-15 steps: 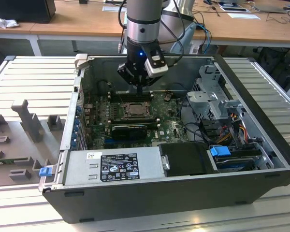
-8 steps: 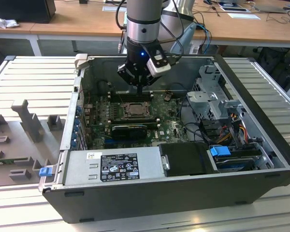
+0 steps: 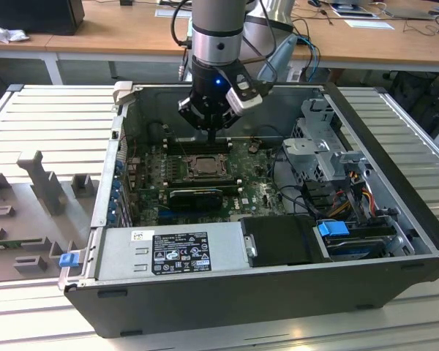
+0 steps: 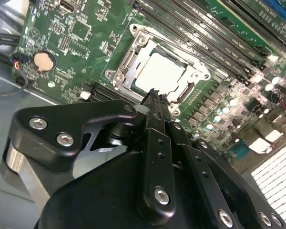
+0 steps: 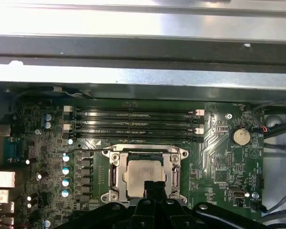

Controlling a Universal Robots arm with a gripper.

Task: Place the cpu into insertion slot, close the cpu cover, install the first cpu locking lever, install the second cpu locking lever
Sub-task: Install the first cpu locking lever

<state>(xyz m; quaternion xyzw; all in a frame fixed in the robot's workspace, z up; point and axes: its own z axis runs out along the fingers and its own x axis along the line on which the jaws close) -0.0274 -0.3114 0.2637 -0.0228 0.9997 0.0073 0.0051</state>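
As the arm (image 3: 217, 36) stands vertical, its clenched pincer (image 3: 214, 135) hangs over the cpu (image 5: 142, 175).

The arm (image 3: 218, 33) stands straight up and down, silver on top and black lower down. A small blue light (image 3: 219, 80) glows on its wrist. The black gripper (image 3: 214, 134) hangs at the end and points down. In both wrist views its two thin black fingers (image 4: 156, 102) sit pressed tight together, tip to tip, with nothing between them. Wide black links with round silver screws (image 4: 161, 194) spread out behind the fingers.
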